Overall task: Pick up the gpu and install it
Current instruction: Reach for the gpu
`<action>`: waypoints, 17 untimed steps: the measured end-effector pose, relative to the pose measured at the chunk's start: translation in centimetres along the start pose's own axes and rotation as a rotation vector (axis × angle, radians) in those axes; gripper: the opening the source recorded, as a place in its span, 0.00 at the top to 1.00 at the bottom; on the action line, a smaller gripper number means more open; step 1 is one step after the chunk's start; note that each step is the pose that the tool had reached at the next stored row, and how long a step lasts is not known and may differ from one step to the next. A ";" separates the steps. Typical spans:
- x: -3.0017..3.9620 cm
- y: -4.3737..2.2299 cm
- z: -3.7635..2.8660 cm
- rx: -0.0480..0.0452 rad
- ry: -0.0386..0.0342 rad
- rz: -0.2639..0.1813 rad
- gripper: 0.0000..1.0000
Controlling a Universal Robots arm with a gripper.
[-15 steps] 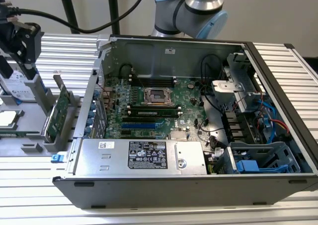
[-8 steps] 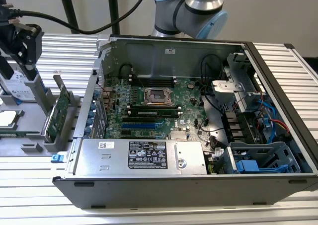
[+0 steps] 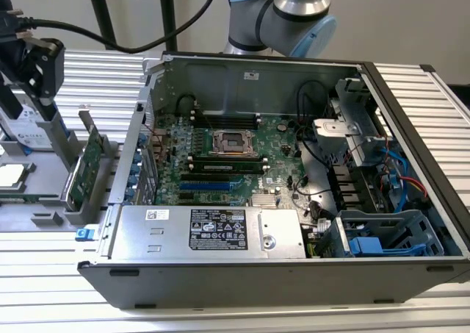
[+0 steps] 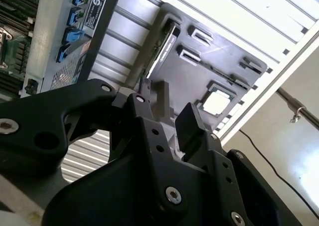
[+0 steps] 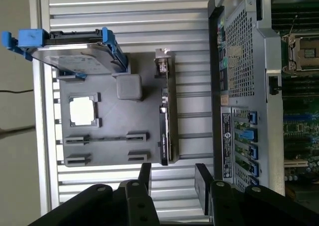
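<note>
The gpu (image 3: 89,158) stands on edge in a slot of a grey holder tray (image 3: 44,201), at the exterior view's left beside the open computer case (image 3: 242,274). In the first wrist view the gpu (image 5: 165,131) appears as a thin dark strip with its silver bracket at one end. My gripper (image 5: 173,183) is open and holds nothing, its two black fingers apart and in line with the card's end but clear of it. In the exterior view the gripper (image 3: 29,90) hangs over the tray. The second wrist view looks past the gripper (image 4: 167,117) to the gpu (image 4: 167,39).
A silver hard drive with a blue frame (image 5: 75,46) and a square processor chip (image 5: 82,110) also sit on the tray. The case holds the green motherboard (image 3: 228,153) and a power supply (image 3: 205,230). Ribbed metal table (image 3: 44,274) lies all around.
</note>
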State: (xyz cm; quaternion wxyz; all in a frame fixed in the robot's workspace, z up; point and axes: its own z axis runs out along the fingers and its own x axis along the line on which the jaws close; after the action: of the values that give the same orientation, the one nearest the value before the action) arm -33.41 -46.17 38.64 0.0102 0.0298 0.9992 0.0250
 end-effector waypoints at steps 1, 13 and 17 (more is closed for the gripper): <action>-0.01 0.00 0.02 0.0000 0.0000 0.000 0.00; -0.05 -0.02 0.55 0.0000 0.0001 0.000 0.00; -0.04 -0.03 0.76 0.0000 0.0001 0.000 0.00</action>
State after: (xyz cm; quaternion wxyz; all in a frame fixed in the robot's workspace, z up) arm -33.35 -46.17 37.88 0.0102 0.0298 0.9992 0.0250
